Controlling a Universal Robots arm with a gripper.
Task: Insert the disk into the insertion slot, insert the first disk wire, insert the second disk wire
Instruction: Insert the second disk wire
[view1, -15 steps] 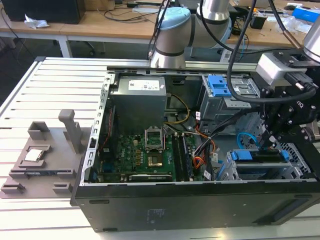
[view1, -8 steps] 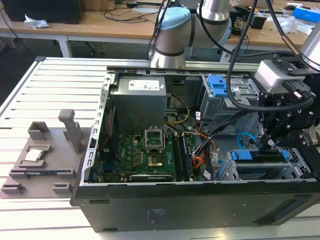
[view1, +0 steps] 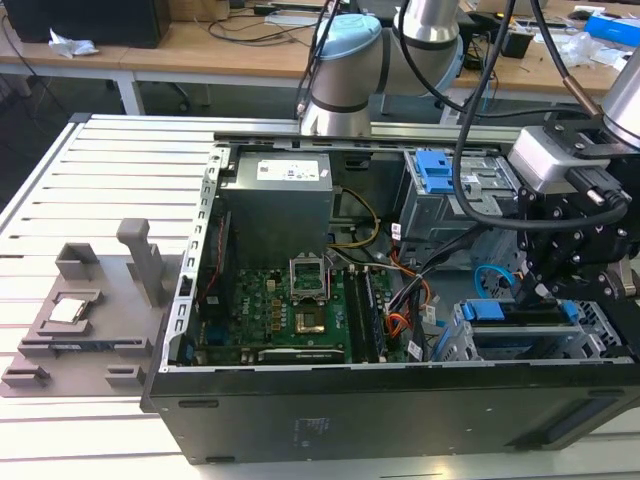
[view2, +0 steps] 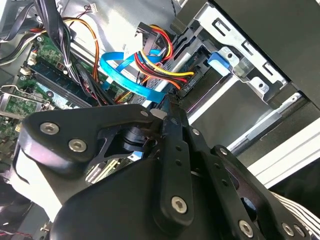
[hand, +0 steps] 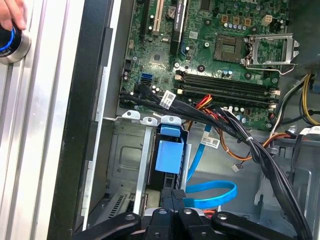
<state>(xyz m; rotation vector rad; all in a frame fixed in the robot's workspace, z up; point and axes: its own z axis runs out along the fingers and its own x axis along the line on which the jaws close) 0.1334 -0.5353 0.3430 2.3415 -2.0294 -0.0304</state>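
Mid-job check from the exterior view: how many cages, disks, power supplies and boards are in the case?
Cages: 2 (insertion slot, tall cage)
Disk: 1
Power supply: 1
Motherboard: 1
Total: 5

- Black gripper (view1: 540, 292) hovers at the bright blue frame of the disk (view1: 525, 312).
- Grey perforated insertion slot (view1: 465, 345).
- Green motherboard (view1: 275, 315).
- Light blue flat cable (hand: 212, 195); red, yellow, orange wires (view2: 157, 62).
- Pale slatted bench (view1: 70, 220).
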